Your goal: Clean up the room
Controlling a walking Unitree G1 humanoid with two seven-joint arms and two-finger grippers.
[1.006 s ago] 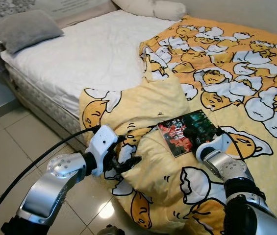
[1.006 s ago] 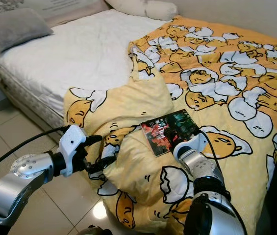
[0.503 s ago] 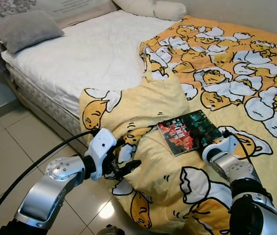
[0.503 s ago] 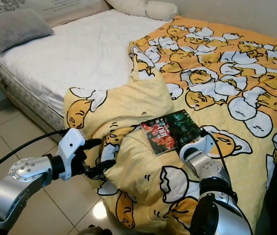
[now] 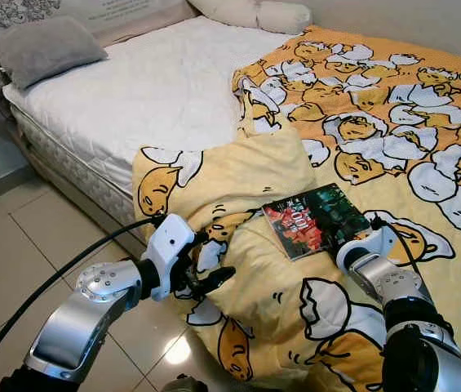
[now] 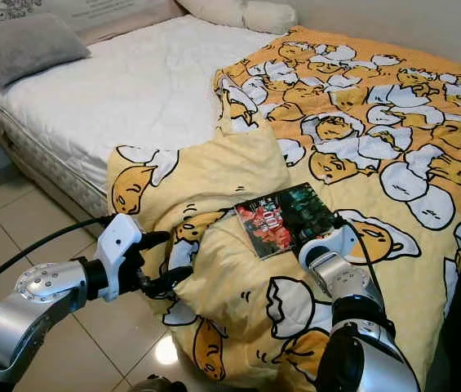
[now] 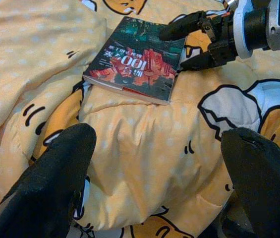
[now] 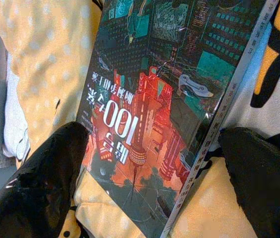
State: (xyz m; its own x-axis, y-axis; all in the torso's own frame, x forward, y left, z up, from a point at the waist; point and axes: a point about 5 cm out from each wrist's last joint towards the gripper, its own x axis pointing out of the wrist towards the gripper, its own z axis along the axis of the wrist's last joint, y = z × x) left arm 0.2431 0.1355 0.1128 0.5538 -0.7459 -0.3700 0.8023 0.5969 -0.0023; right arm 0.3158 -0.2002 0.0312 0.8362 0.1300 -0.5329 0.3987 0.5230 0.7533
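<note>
A book (image 5: 312, 219) with a red and dark green cover lies flat on the yellow egg-print blanket (image 5: 393, 122), near the bed's front edge. My right gripper (image 5: 343, 238) is open at the book's near right corner, one finger on either side of it. In the right wrist view the book (image 8: 159, 114) lies between the two black fingers (image 8: 40, 183). My left gripper (image 5: 212, 260) is open at the bunched blanket edge that hangs off the bed. The left wrist view looks over the blanket at the book (image 7: 135, 59) and my right gripper (image 7: 189, 42).
The bare white mattress (image 5: 157, 90) takes up the bed's left half, with a grey pillow (image 5: 42, 47) and white pillows (image 5: 254, 12) at its head. Tiled floor (image 5: 18, 245) lies to the left below the bed. A black cable (image 5: 59, 273) runs along my left arm.
My right gripper has drawn back a little from over the book toward its near right corner. The left arm has barely moved.
</note>
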